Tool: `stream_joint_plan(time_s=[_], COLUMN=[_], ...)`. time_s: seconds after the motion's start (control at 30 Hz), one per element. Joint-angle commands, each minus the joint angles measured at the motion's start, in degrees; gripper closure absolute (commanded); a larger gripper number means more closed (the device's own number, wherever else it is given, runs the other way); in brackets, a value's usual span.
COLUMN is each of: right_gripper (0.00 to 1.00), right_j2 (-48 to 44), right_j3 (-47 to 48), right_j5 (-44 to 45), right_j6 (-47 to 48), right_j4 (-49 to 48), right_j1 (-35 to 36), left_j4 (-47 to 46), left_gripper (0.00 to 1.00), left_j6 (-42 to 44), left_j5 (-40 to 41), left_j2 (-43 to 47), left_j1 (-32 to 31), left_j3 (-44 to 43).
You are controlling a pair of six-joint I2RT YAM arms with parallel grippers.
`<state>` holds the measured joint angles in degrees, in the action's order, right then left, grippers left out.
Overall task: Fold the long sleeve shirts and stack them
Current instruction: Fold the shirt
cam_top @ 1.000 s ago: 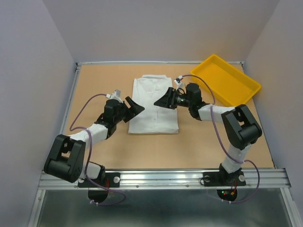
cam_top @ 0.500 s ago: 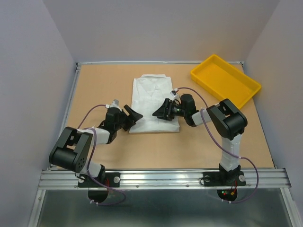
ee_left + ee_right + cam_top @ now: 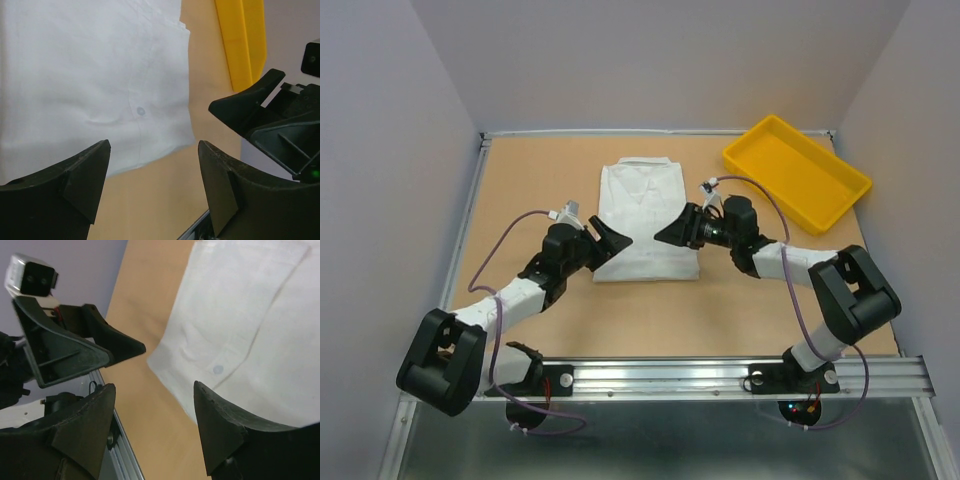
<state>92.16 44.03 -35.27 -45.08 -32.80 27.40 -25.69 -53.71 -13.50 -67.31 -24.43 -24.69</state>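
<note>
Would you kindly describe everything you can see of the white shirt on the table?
The white shirt looks like thin, plain fabric, folded into a neat rectangle with no sleeves showing. Its collar points to the far edge, the button front faces up, and a small button shows near the hem. It lies flat mid-table. The open left gripper and right gripper are at its near end; whether they touch it is unclear.

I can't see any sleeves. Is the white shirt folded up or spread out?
Folded. The white shirt lies flat as a tidy rectangle with straight edges, and no sleeves stick out.
</note>
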Motion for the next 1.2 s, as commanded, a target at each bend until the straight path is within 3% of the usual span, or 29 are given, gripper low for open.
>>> stream_joint_plan(time_s=[0.0, 0.2, 0.43, 0.6, 0.77, 0.93, 1.17], right_gripper=[0.31, 0.33, 0.34, 0.34, 0.33, 0.33, 0.33], right_j2=[-1.5, 4.5, 12.3, 8.7, 2.8, 1.1, 7.4], right_j3=[-6.3, -15.5, -22.0, -22.7, -17.9, -10.2, -0.1], right_j5=[2.3, 3.3, 6.0, 4.4, 1.3, 0.5, 2.1], right_j6=[-1.7, -7.5, -5.5, -4.8, -5.6, -6.6, -10.1], right_j4=[-1.7, -19.6, -26.3, -26.4, -19.2, -13.9, -14.2], right_j1=[-0.1, -0.2, -1.2, -1.5, -0.9, 3.9, 9.2], left_j4=[0.2, -6.4, -8.8, -7.2, -1.5, 5.1, 5.7], left_gripper=[0.18, 0.2, 0.21, 0.21, 0.21, 0.21, 0.26], left_j6=[0.9, -3.2, -4.8, -5.3, -4.2, -2.5, -1.9], left_j5=[0.7, 1.1, 4.5, 5.8, 8.8, 13.1, 15.0], left_j2=[-2.3, -10.0, -12.7, -10.4, -2.0, 4.5, 0.1], left_j1=[-2.7, -4.3, -4.1, -3.0, -2.6, -2.5, -1.8], left_j3=[-4.4, -4.1, 3.0, 5.3, 5.5, 3.9, 0.8])
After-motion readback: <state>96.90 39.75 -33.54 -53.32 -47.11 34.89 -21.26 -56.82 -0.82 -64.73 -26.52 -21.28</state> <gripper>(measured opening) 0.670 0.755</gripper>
